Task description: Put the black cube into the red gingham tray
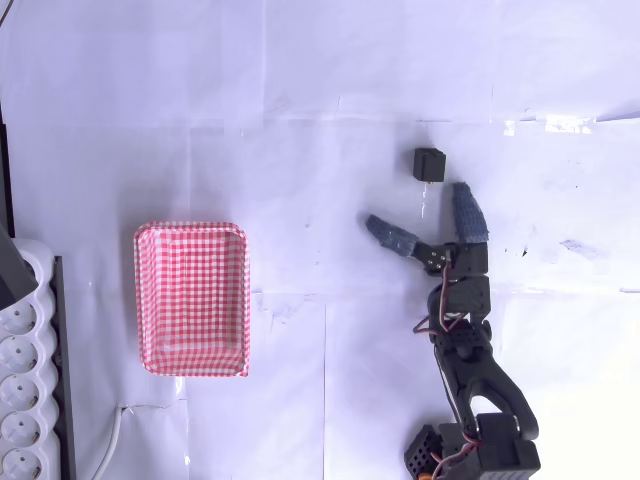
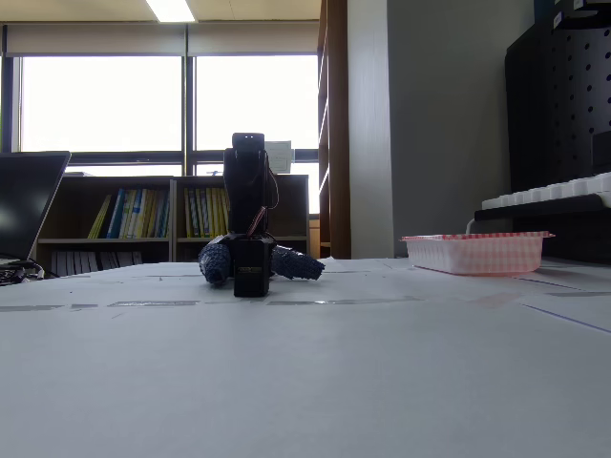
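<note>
1. The cube (image 1: 429, 163) is sitting on the white table (image 1: 300, 100), just past the tips of the pincer (image 1: 425, 220) in the overhead view. It's well apart from the tray (image 1: 191, 298), which is off on the left side of that picture.

2. The pincer is spread wide, nothing in it. One blue-wrapped finger (image 1: 468, 212) points up close to the cube; the other splays out to the left. The cube isn't between them yet, it's in line with the gap, nearer the right-hand finger.

3. What could go wrong: if the arm drifts left going ahead from here, I reckon that finger hits the cube and shoves it away rather than straddling it. It's a tiny light block, so it'd probably slide or spin on the smooth table.

4. Closing too early would just pinch air, or clip one corner and flick the cube sideways.

5. Then there's the carry: it's a long sweep over to the tray, and a weak corner grip could drop the cube on the way or on the rim.

6. From the low fixed view the cube (image 2: 250, 281) is in front of the arm, so you can't judge depth there.

7. The tray looks empty, just red gingham inside. Its rim is low, so a drop from height might bounce out.
</note>
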